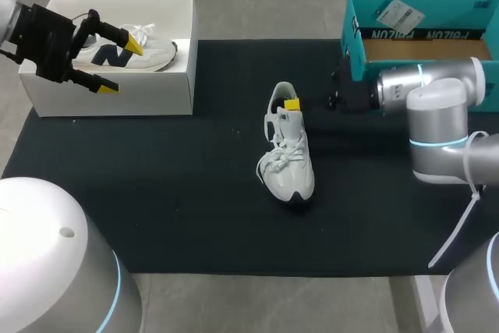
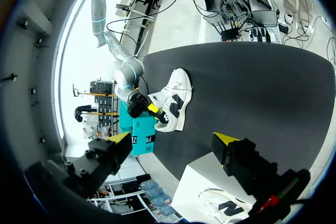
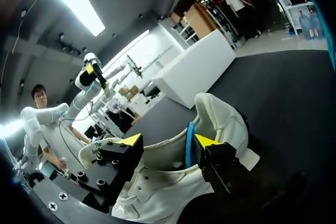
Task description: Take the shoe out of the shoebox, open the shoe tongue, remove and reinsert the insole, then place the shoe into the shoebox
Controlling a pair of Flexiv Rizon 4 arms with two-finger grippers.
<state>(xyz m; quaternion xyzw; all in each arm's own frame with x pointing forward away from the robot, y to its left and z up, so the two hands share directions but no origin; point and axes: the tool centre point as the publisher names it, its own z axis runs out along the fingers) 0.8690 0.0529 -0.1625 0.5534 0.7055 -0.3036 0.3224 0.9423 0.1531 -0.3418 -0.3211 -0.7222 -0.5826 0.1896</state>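
A white low sneaker with white laces (image 1: 287,154) stands upright on the black mat (image 1: 156,193), near its middle and well apart from the white cardboard shoebox (image 1: 117,91). Its heel points to the far side. A thin blue strip (image 3: 189,145) shows inside the opening.

The right gripper (image 3: 169,141) is at the heel end of the sneaker, fingers spread wide over the opening, released.

The left gripper (image 1: 121,64) hovers over the shoebox, also released and holding nothing. In the box lies a second white sneaker with a dark letter (image 1: 156,54).
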